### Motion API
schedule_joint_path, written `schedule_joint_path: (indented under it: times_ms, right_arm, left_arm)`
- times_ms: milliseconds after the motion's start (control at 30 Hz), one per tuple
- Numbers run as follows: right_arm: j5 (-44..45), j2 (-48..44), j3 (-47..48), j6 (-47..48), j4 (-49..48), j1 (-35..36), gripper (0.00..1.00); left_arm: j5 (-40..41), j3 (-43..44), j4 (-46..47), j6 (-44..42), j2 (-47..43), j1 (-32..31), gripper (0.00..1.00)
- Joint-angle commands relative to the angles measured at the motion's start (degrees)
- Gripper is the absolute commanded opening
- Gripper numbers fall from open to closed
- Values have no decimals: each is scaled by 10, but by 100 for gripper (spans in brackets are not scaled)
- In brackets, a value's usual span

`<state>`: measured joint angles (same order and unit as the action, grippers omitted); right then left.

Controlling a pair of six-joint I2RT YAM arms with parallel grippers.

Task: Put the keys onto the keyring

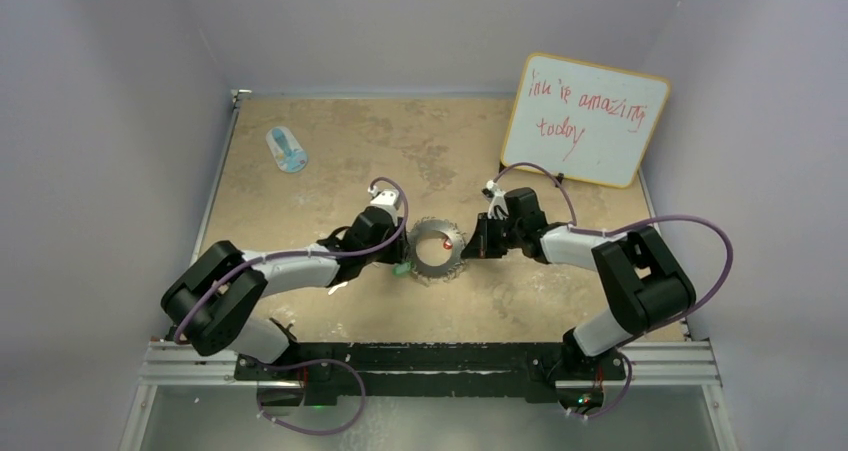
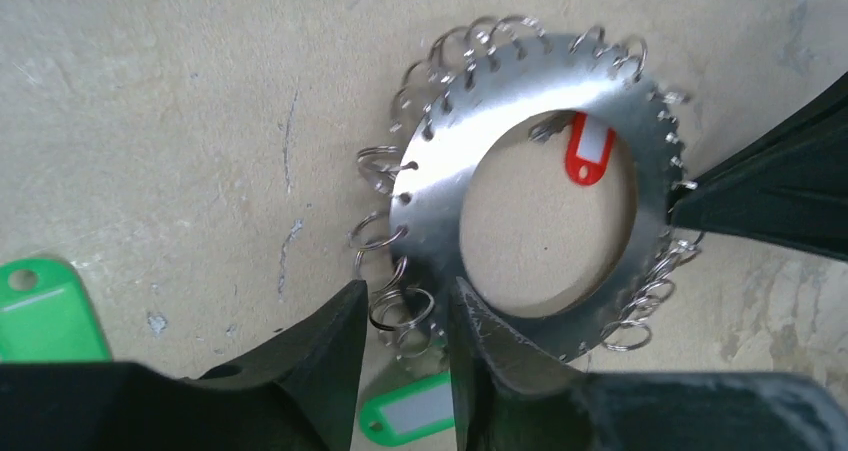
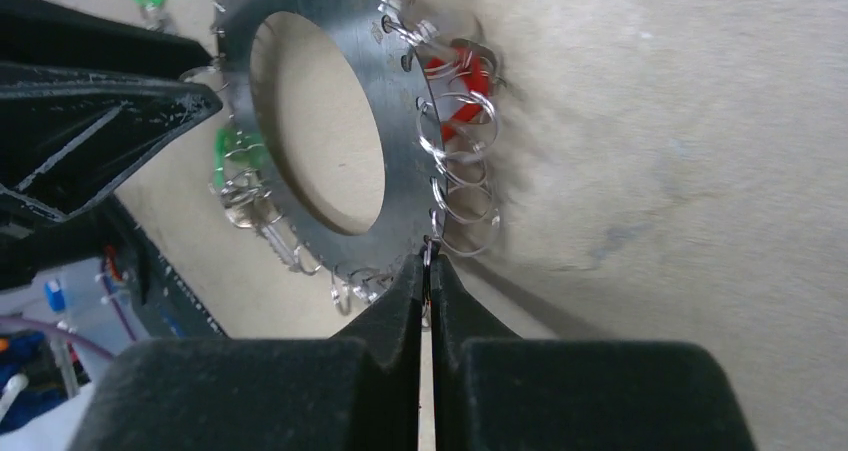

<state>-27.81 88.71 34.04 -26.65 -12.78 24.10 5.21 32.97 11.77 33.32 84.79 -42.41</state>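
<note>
The keyring (image 1: pixel 436 261) is a flat silver ring with wire loops round its rim, at mid table. It also shows in the left wrist view (image 2: pixel 440 171) and the right wrist view (image 3: pixel 400 171). My right gripper (image 1: pixel 470 248) is shut on a wire loop at the ring's right rim (image 3: pixel 428 263). My left gripper (image 1: pixel 398 255) is at the ring's left rim, its jaws a little apart around several wire loops (image 2: pixel 407 299). A green-tagged key (image 2: pixel 415 411) lies below those loops. Another green tag (image 2: pixel 45 311) lies to the left. A red tag (image 2: pixel 588 151) shows through the hole. No black tag shows.
A blue-and-white oval object (image 1: pixel 287 149) lies at the far left. A whiteboard (image 1: pixel 585 119) with red writing leans at the far right. Walls close the table on three sides.
</note>
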Motion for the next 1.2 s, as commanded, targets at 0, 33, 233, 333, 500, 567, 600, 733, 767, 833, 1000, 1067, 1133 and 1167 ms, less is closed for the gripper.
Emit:
schedule_joint_path:
  times_ms: [0,33,233,333,500,567,600,733,767,833,1000,1067,1133,1167]
  right_arm:
    - [-61,-23,0,-6,-33,13,0]
    - [-64,-31,-4,-4,-32,13,0]
    - [-35,-55,-6,12,8,11,28]
    - [22,-55,17,22,34,10,41]
    - [48,-28,48,31,40,2,49]
    - [43,-7,61,38,38,2,49]
    - [41,2,66,41,33,2,49]
    - [18,33,67,41,14,3,46]
    - [2,38,63,41,10,5,45]
    - [-24,48,54,44,-1,9,41]
    - [-73,47,24,42,-22,26,26]
    - [-77,36,8,37,-24,31,17]
    - [-78,23,-8,33,-22,36,12]
    - [-76,14,-15,32,-20,37,11]
  left_arm:
    - [65,-5,-12,9,-57,-4,38]
    - [78,-5,-20,11,-64,-4,41]
    - [96,-2,-34,16,-72,-4,53]
    - [91,4,-36,17,-63,-4,53]
    - [78,4,-35,17,-50,-4,44]
    - [71,3,-32,17,-43,-4,41]
    - [68,4,-31,17,-39,-4,39]
    - [59,6,-21,16,-18,-4,31]
    - [57,8,-17,16,-11,-4,29]
    - [53,14,-7,12,8,-4,27]
    - [68,66,-34,-16,62,-4,24]
    - [75,90,-48,-33,78,-4,23]
    - [94,112,-64,-47,86,-3,22]
    - [103,120,-71,-54,87,-3,22]
